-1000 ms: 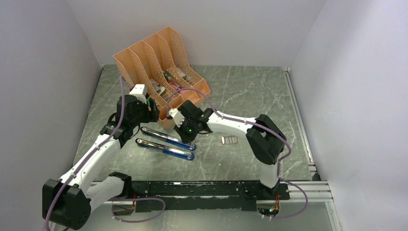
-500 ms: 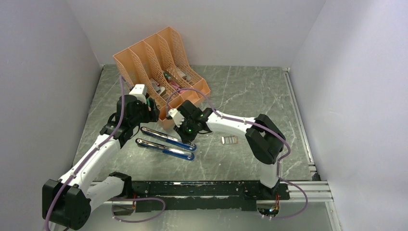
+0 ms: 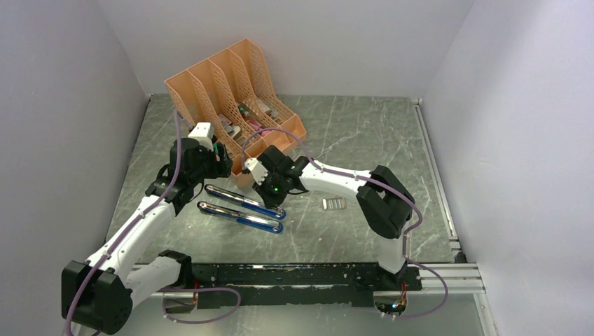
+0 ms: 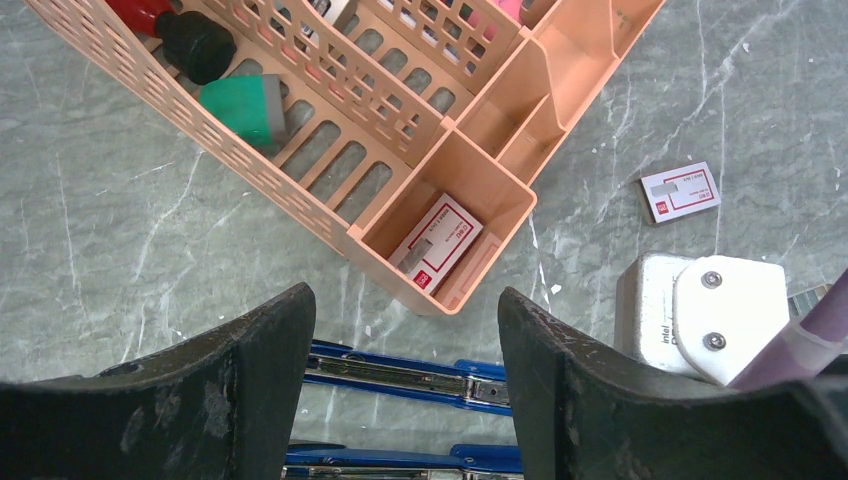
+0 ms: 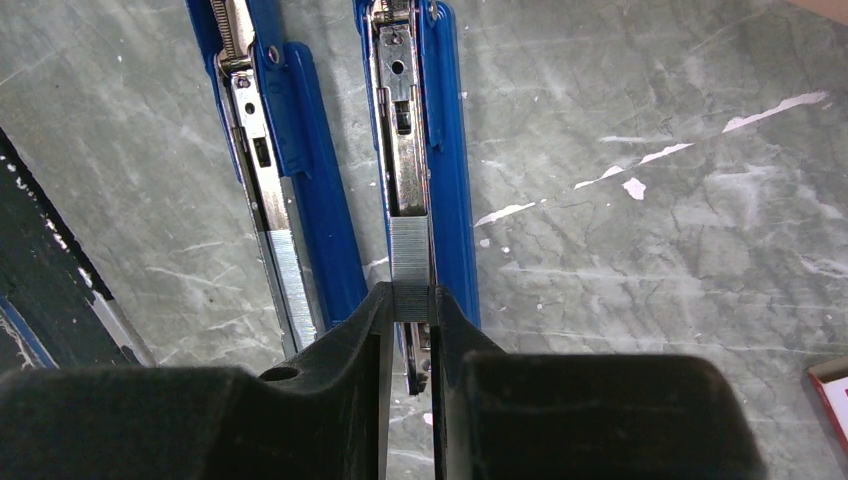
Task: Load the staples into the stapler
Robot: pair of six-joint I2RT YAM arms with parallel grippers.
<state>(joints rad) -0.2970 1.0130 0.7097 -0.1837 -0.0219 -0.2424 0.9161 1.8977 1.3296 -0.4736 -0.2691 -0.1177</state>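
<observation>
Your right end effector (image 5: 408,303) is clamped on a short strip of staples (image 5: 408,262). It holds the strip lengthwise over the chrome channel of one stapler bar (image 5: 440,150), evidently so it lines up with the magazine and can seat straight in. The strip is ribbed, silvery and flat-sided. Both bars are smooth blue with bright metal rails. Your left end effector (image 4: 405,330) hovers above the bars with its fingers apart, gripping nothing, probably placed to steady them. A spare block of staples (image 3: 334,204) lies on the marbled grey counter (image 3: 364,126), well apart from the peach lattice organiser (image 3: 210,84).
</observation>
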